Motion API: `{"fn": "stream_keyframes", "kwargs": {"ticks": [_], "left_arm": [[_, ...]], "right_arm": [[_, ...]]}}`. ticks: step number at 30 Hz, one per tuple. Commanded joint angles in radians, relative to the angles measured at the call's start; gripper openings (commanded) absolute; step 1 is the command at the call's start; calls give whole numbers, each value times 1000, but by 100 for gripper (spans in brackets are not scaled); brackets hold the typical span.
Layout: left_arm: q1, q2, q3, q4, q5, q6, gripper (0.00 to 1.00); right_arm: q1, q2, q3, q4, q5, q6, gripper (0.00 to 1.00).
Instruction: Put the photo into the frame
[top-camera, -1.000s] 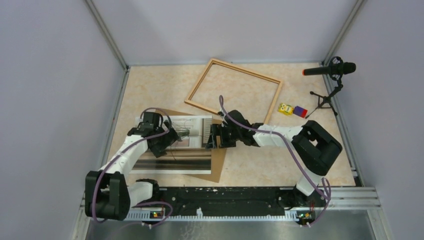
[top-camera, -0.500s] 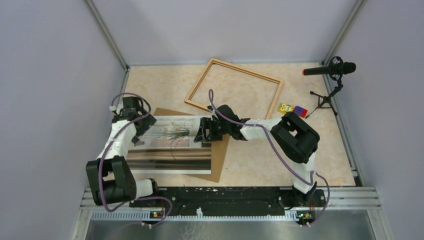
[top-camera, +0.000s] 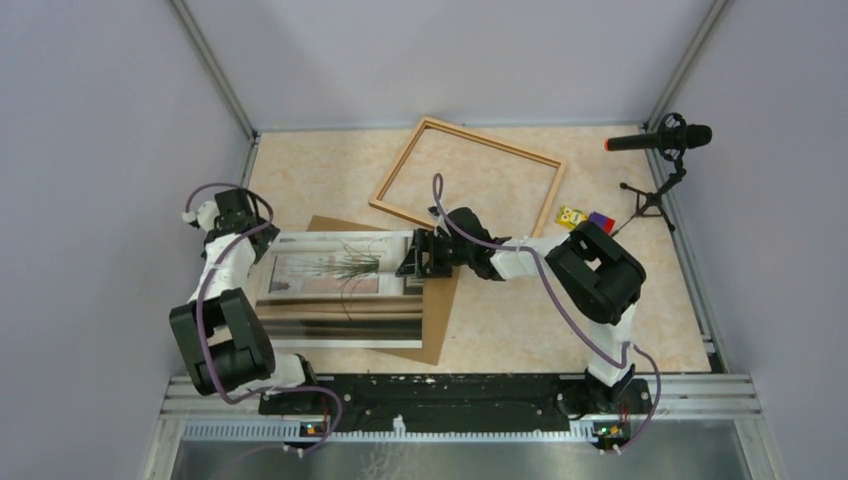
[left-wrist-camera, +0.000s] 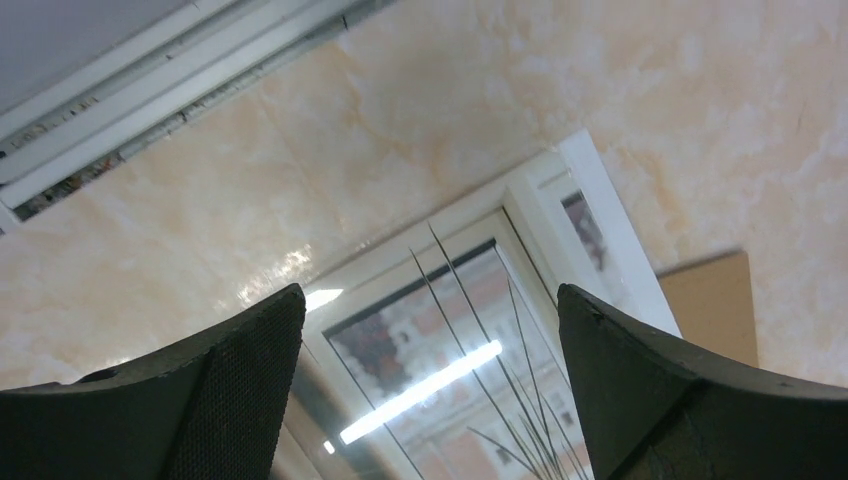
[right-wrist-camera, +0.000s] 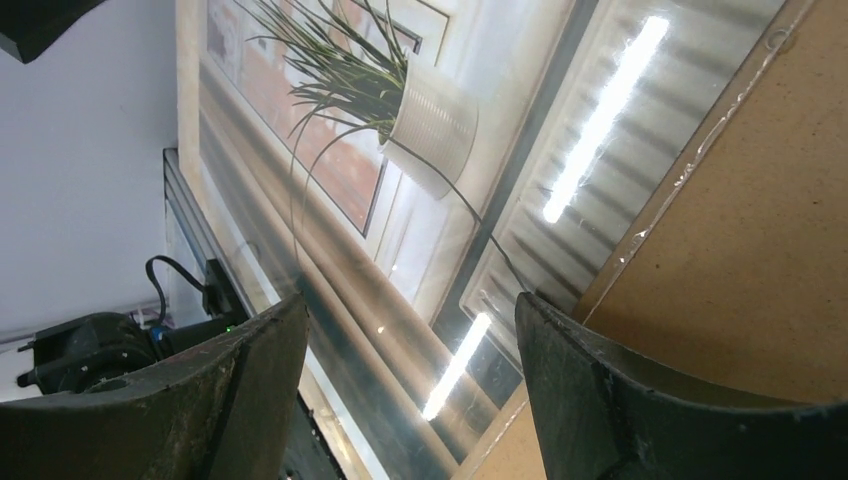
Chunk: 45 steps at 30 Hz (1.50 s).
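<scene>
The photo (top-camera: 340, 300) lies face up on the brown backing board (top-camera: 440, 325) at the near left. The wooden frame (top-camera: 398, 162) lies empty at the back centre, apart from the photo. My left gripper (top-camera: 240, 225) is open and empty above the photo's far left corner; its wrist view shows the gripper (left-wrist-camera: 430, 300), the photo (left-wrist-camera: 450, 340) and the board (left-wrist-camera: 710, 290). My right gripper (top-camera: 415, 260) is open and empty over the photo's right edge; its wrist view shows the gripper (right-wrist-camera: 410, 305), the photo (right-wrist-camera: 400, 200) and the board (right-wrist-camera: 760, 250).
A microphone (top-camera: 660, 138) on a small tripod stands at the back right. A yellow toy (top-camera: 570, 217) and a red-and-blue block (top-camera: 600, 222) lie beside the frame's right corner. Walls and metal rails close in the table.
My left gripper has swung from the middle of the photo out to its far left corner. My right gripper has shifted slightly along the photo's right edge. The photo stays flat.
</scene>
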<state>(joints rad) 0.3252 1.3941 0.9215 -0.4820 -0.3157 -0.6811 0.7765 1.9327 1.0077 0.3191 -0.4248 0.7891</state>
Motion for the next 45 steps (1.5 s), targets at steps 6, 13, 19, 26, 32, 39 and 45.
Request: {"fn": "stream_keyframes", "kwargs": {"ticks": [6, 13, 19, 26, 32, 39, 45], "left_arm": [[69, 101, 37, 147, 17, 134, 99], [139, 268, 111, 138, 268, 195, 99], [143, 290, 79, 162, 427, 189, 99], [143, 263, 10, 225, 641, 172, 99], [141, 225, -17, 258, 697, 154, 99], [142, 182, -38, 275, 706, 134, 99], [137, 206, -64, 323, 786, 98, 99]], "right_arm": [[-32, -42, 27, -117, 22, -58, 76], [-84, -54, 73, -157, -1, -97, 77], [-135, -24, 99, -180, -5, -116, 77], [-158, 1, 113, -166, -33, -116, 77], [-177, 19, 125, -167, -40, -109, 77], [-202, 24, 107, -166, -30, -103, 77], [-220, -14, 83, -166, -25, -95, 77]]}}
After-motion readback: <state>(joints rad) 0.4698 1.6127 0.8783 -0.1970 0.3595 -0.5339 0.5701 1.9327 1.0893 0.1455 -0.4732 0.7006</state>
